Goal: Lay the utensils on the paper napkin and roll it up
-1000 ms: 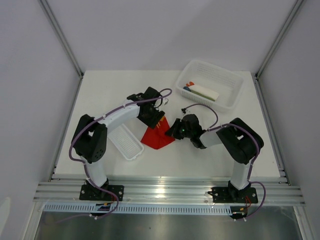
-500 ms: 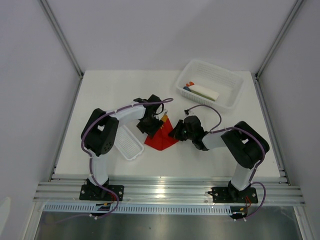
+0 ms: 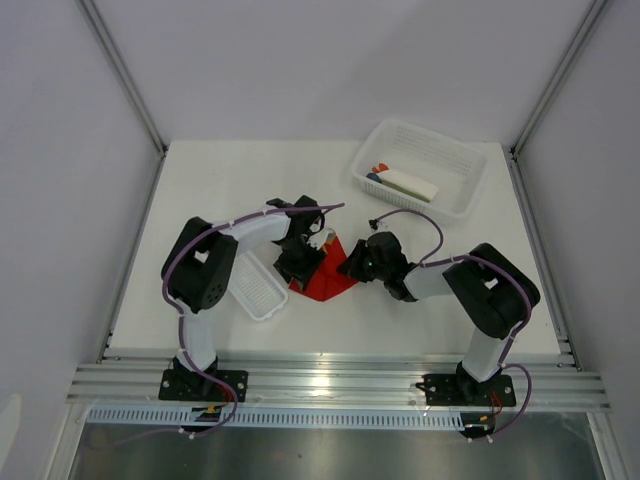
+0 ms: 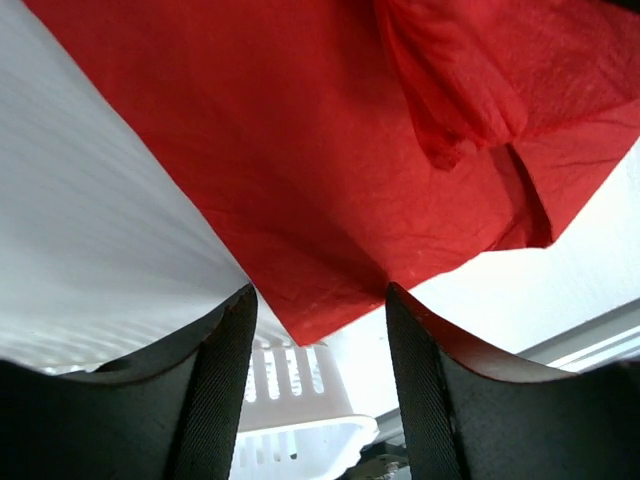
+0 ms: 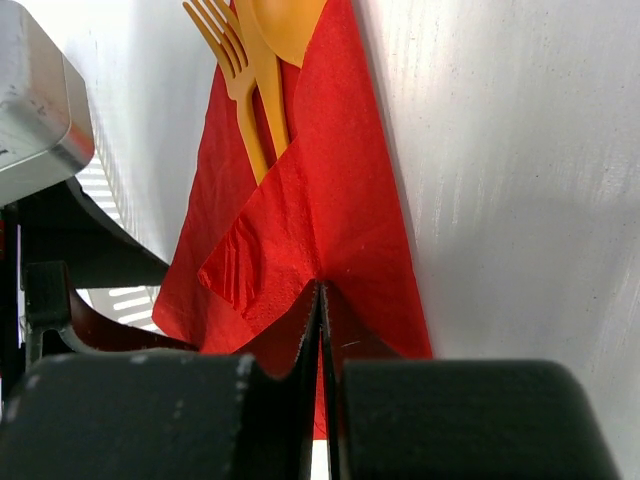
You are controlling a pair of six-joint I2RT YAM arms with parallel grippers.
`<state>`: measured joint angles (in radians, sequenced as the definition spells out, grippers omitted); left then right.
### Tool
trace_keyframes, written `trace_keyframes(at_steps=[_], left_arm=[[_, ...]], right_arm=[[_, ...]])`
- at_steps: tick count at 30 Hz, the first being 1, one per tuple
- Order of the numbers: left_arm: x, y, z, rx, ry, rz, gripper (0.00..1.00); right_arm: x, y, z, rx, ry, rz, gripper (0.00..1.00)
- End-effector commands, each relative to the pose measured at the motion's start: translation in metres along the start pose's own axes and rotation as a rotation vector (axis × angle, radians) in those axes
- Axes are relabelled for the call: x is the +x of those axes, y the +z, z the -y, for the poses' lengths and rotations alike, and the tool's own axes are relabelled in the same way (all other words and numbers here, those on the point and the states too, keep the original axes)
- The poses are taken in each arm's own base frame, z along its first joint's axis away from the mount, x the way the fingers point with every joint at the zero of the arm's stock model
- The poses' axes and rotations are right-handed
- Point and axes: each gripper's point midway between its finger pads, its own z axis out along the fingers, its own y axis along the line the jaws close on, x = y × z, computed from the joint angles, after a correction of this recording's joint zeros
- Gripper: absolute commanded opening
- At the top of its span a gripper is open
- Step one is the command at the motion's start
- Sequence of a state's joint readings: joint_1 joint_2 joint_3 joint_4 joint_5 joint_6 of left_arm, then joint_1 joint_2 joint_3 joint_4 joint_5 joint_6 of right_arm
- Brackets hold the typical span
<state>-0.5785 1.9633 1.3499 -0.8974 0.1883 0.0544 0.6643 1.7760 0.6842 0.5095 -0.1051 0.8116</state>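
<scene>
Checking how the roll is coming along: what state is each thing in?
napkin: partly folded over the utensils.
utensils: on the napkin, heads sticking out.
left gripper: open, astride the napkin's edge.
right gripper: shut on the napkin.
tray: flat beside the napkin.
basket: upright, holding items.

White basket (image 3: 478,182) is sitting upper right in the top view, on the white table (image 3: 220,180). It is holding a white packet (image 3: 408,184) and small red, blue and green bits (image 3: 378,169) at its left end. Narrow white tray (image 3: 262,296) is lying angled left of centre, partly covered. Metal rail (image 3: 330,385) is running along the bottom.
</scene>
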Motion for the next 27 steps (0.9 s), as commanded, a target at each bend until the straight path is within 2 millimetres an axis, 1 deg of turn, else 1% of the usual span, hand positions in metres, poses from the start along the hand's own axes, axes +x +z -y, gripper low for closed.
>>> trace_keyframes(at_steps=[1, 4, 8, 11, 14, 15, 17, 18, 19, 24, 27], left_arm=[[0.005, -0.008, 0.009, 0.053, -0.021, 0.004, 0.57], [0.008, -0.003, 0.01, 0.071, -0.027, -0.011, 0.54], [0.007, -0.003, 0.014, 0.092, -0.031, -0.011, 0.48], [0.003, -0.009, 0.015, 0.1, -0.031, 0.008, 0.38], [0.001, -0.013, 0.015, 0.103, -0.031, 0.021, 0.26], [0.001, -0.014, 0.016, 0.105, -0.029, 0.024, 0.19], [-0.002, -0.017, 0.015, 0.1, -0.026, 0.036, 0.12], [-0.003, -0.018, 0.015, 0.101, -0.025, 0.041, 0.05], [-0.003, -0.02, 0.016, 0.101, -0.019, 0.045, 0.02], [-0.016, -0.04, 0.021, 0.117, 0.007, 0.101, 0.01], [-0.028, -0.055, 0.027, 0.136, 0.028, 0.154, 0.01]], right_arm=[[-0.001, -0.005, 0.007, 0.04, -0.02, 0.016, 0.03], [-0.002, -0.006, 0.006, 0.041, -0.027, 0.02, 0.03], [-0.002, -0.006, 0.006, 0.045, -0.034, 0.023, 0.03], [-0.002, -0.006, 0.005, 0.042, -0.037, 0.022, 0.03], [-0.003, -0.006, 0.005, 0.039, -0.036, 0.022, 0.02], [-0.003, -0.006, 0.003, 0.035, -0.039, 0.022, 0.03], [-0.002, -0.006, 0.002, 0.029, -0.043, 0.017, 0.03], [-0.002, -0.006, 0.002, 0.029, -0.043, 0.015, 0.02], [-0.002, -0.006, 0.002, 0.029, -0.043, 0.015, 0.03], [-0.003, -0.008, 0.002, 0.03, -0.054, 0.016, 0.02], [-0.003, -0.008, 0.001, 0.029, -0.054, 0.017, 0.02]])
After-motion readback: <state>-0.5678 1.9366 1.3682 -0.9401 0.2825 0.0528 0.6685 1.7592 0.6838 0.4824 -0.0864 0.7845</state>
